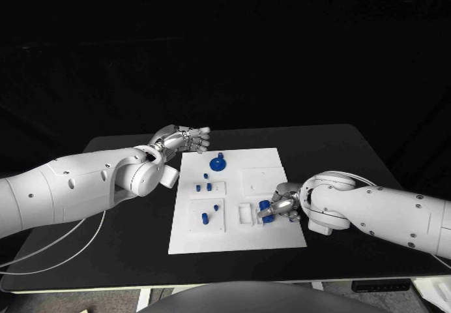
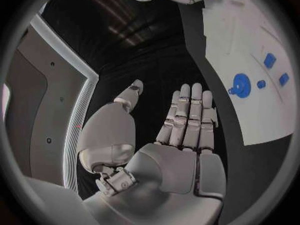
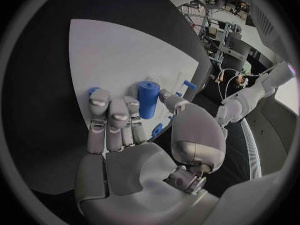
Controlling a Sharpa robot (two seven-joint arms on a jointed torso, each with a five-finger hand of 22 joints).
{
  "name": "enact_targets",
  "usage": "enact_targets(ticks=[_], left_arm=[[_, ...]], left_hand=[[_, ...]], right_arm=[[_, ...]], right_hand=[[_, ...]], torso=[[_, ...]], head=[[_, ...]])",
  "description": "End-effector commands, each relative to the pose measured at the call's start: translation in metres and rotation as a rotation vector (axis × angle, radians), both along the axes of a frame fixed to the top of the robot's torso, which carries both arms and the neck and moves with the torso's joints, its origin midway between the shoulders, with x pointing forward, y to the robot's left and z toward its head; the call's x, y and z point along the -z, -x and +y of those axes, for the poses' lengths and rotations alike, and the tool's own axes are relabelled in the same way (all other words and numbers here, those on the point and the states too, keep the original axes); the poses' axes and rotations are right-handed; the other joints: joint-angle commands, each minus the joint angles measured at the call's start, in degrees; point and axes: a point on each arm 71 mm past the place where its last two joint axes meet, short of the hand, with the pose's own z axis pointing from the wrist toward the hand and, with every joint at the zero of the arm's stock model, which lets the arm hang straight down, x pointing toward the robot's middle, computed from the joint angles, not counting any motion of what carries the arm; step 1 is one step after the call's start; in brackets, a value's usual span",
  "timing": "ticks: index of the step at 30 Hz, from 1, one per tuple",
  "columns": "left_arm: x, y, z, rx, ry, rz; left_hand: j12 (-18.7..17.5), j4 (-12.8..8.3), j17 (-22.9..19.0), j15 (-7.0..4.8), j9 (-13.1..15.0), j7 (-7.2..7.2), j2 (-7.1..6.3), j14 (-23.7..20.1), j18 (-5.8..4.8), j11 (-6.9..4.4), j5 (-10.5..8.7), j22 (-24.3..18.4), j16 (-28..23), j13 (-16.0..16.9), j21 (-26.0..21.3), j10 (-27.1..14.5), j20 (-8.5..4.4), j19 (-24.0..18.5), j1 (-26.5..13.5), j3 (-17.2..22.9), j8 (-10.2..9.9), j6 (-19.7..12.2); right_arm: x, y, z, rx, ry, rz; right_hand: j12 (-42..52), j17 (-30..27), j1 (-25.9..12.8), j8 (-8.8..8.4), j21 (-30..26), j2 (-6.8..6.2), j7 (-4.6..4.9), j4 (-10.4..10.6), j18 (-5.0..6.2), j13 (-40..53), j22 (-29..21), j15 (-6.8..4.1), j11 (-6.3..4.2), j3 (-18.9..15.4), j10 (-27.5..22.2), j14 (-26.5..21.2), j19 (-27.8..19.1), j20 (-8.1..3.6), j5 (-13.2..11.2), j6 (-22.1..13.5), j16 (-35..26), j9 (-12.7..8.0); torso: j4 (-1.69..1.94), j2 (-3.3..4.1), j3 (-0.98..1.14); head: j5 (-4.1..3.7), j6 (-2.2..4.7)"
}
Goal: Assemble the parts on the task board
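No legible writing was seen on the task board (image 1: pixel 272 235) or its parts. The right hand (image 1: pixel 280 207) hung low over the board's right-hand edge, fingers (image 3: pixel 112 117) curled around a blue cylinder (image 3: pixel 148 98), thumb opposite. The left hand (image 1: pixel 183 140) hovered over the bench (image 1: pixel 319 140) just off the board's far left corner, fingers (image 2: pixel 187 115) straight, close together, holding nothing. A round blue part (image 1: pixel 218 163) lay near those fingers.

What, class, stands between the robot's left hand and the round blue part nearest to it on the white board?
Nothing visible. The left hand hangs open past the board's far left corner, and only bare board and table lie between its fingers and the round blue part.
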Motion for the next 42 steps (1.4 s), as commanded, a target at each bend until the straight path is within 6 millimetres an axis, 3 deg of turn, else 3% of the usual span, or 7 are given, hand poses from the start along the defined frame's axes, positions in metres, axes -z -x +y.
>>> enact_targets(ticks=[1, 8, 14, 20, 25, 42], left_arm=[[0.000, 0.000, -0.002, 0.013, 0.013, 0.003], [0.000, 0.000, -0.002, 0.011, 0.011, 0.005], [0.000, 0.000, -0.001, 0.012, 0.011, 0.005], [0.000, 0.000, 0.001, 0.007, 0.008, 0.006], [0.000, 0.000, 0.001, 0.006, 0.007, 0.006], [0.000, 0.000, 0.002, 0.004, 0.006, 0.008]], left_hand=[[0.02, 0.26, 0.06, 0.04, -0.09, -0.11, 0.64, -0.43, 1.11, -0.02, 0.20, 0.06, -0.18, -0.04, -0.36, -0.24, 0.37, -0.03, -0.15, -0.08, 0.25, -0.45], [0.02, 0.24, 0.10, 0.05, -0.09, -0.11, 0.71, -0.42, 1.12, -0.02, 0.21, 0.09, -0.22, -0.05, -0.38, -0.25, 0.38, -0.04, -0.11, -0.09, 0.25, -0.47], [0.01, 0.19, 0.15, 0.06, -0.09, -0.12, 0.85, -0.42, 1.14, -0.02, 0.24, 0.13, -0.29, -0.06, -0.42, -0.26, 0.40, -0.06, -0.01, -0.08, 0.29, -0.46], [0.02, 0.01, 0.25, 0.06, -0.10, -0.12, 1.00, -0.38, 1.17, -0.01, 0.31, 0.21, -0.39, -0.07, -0.46, -0.27, 0.42, -0.09, 0.23, -0.08, 0.34, -0.45], [0.05, -0.91, 0.82, 0.12, -0.17, -0.12, 1.86, -0.20, 1.17, 0.00, 2.87, 0.67, -0.97, -0.11, -0.68, -0.26, 0.51, -0.06, 0.77, -0.39, 0.55, -0.48], [0.06, -1.20, 0.99, 0.12, -0.19, -0.13, 1.92, -0.13, 1.17, 0.00, 3.21, 0.79, -1.13, -0.12, -0.75, -0.26, 0.51, -0.03, 0.79, -0.57, 0.62, -0.46]], right_arm=[[0.010, 0.007, 0.000, 0.005, -0.007, 0.048], [0.010, 0.007, -0.003, 0.028, -0.020, 0.054], [0.008, 0.007, -0.005, 0.020, -0.036, 0.038], [0.003, 0.005, -0.006, 0.036, -0.056, 0.013], [-0.005, 0.001, -0.006, 0.053, -0.073, 0.001], [-0.016, 0.003, 0.011, 0.010, -0.091, 0.023]], right_hand=[[-0.23, 0.02, 0.34, -2.59, 0.10, 0.55, 1.28, -0.17, 3.23, 0.06, 0.66, 0.22, 0.46, 0.33, -0.06, 0.11, -0.42, 0.04, -0.06, -1.21, -0.23, -14.07], [-0.26, 0.03, 0.42, -2.64, 0.13, 0.59, 1.28, -0.40, 3.23, 0.09, 0.67, 0.23, 0.46, 0.45, -0.04, 0.14, -0.45, 0.10, 0.01, -1.03, -0.27, -14.14], [-0.46, 0.05, 1.07, -2.65, 0.20, 1.55, 1.08, -1.43, 3.23, 0.14, 0.68, 0.09, 0.28, 2.03, 0.20, 0.24, -0.54, 0.34, 0.12, 0.16, -0.44, -14.41], [-0.98, -0.08, 0.54, -2.58, 0.12, 0.84, 0.85, -1.83, 3.23, -0.02, 0.63, -0.05, 0.11, 3.22, 0.25, 0.20, -0.75, 0.73, 0.69, 1.41, -0.87, -14.64], [-1.25, -0.06, 0.20, -2.65, 0.22, 1.46, 0.66, -2.89, 3.23, -0.08, 0.65, -0.21, -0.09, 3.77, 0.55, 0.30, -0.73, 0.95, 2.56, 2.24, -0.99, -14.89], [-1.51, -0.01, -0.95, -2.82, 0.33, 1.89, 0.54, -3.83, 3.23, -0.14, 0.64, -0.30, -0.20, 3.60, 0.89, 0.40, -0.70, 1.18, 2.85, 2.95, -1.10, -15.23]], torso=[[0.01, 0.05, 0.00], [0.01, 0.06, 0.03], [-0.01, 0.08, 0.03], [-0.03, 0.07, 0.05], [0.00, 0.13, 0.05], [0.00, 0.17, 0.05]], head=[[-0.02, 0.00], [-0.01, -0.01], [0.13, 0.01], [0.11, -0.03], [0.15, -0.11], [0.75, -0.40]])
